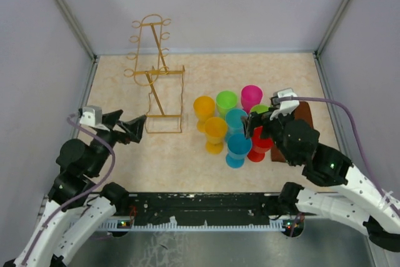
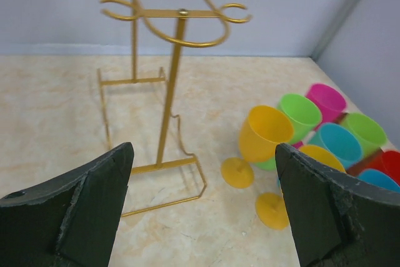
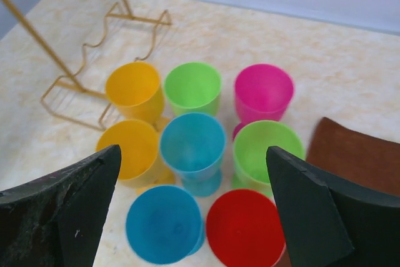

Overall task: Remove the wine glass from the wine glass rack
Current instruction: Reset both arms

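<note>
The wine glass rack (image 2: 170,92) carries nothing; eight wine glasses (image 3: 192,145) stand on the tabletop (image 1: 281,73). Left pincer (image 2: 200,211) and right pincer (image 3: 194,211) gape released: removal looks done.

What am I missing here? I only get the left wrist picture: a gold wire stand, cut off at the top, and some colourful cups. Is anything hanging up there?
Observer: No. The top view shows the whole wine glass rack, and none of its hooks holds a glass.
Operator: How many cups are there? I can't see them all.
Observer: Eight wine glasses show in the right wrist view: two yellow, two green, two blue, one pink and one red, all standing upright.
Operator: And where is the other arm?
Observer: The right gripper hangs open above those glasses, holding nothing.
</note>
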`<act>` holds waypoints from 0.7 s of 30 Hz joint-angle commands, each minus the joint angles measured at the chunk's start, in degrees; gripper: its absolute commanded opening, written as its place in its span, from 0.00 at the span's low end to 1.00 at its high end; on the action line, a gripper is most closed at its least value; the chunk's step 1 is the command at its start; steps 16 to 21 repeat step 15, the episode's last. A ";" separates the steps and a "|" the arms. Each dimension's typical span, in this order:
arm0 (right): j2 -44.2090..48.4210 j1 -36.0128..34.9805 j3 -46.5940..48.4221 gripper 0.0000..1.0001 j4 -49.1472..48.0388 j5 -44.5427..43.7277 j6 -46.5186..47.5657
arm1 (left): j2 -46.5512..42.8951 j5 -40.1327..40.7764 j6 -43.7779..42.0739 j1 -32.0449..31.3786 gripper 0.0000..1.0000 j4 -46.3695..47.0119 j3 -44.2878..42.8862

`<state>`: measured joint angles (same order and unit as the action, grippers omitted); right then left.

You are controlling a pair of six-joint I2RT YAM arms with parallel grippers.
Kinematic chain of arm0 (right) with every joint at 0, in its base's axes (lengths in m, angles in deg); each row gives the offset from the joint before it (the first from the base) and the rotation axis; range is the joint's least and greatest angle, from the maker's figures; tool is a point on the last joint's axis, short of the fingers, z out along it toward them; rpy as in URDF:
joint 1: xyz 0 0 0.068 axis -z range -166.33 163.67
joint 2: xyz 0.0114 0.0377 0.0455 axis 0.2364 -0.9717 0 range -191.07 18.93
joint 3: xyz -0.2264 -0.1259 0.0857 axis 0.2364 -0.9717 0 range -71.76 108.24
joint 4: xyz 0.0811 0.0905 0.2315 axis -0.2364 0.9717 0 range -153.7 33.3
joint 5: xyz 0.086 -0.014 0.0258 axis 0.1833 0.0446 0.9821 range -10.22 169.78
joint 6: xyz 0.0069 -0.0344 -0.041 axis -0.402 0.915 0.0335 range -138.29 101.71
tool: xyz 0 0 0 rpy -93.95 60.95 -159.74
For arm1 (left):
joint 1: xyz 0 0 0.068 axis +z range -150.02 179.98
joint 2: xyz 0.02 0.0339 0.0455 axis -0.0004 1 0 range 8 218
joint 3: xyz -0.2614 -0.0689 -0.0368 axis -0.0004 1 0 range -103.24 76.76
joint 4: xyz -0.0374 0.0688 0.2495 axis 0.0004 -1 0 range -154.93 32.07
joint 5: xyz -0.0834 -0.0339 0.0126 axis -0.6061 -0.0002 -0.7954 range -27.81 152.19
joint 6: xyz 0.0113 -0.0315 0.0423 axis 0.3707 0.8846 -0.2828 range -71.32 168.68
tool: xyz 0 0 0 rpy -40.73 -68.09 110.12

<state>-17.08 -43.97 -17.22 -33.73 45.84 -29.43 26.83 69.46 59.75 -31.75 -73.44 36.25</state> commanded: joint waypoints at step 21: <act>-0.17 30.41 8.54 0.99 2.50 17.96 -5.36 | 16.28 31.15 9.44 0.26 1.00 -18.20 -17.54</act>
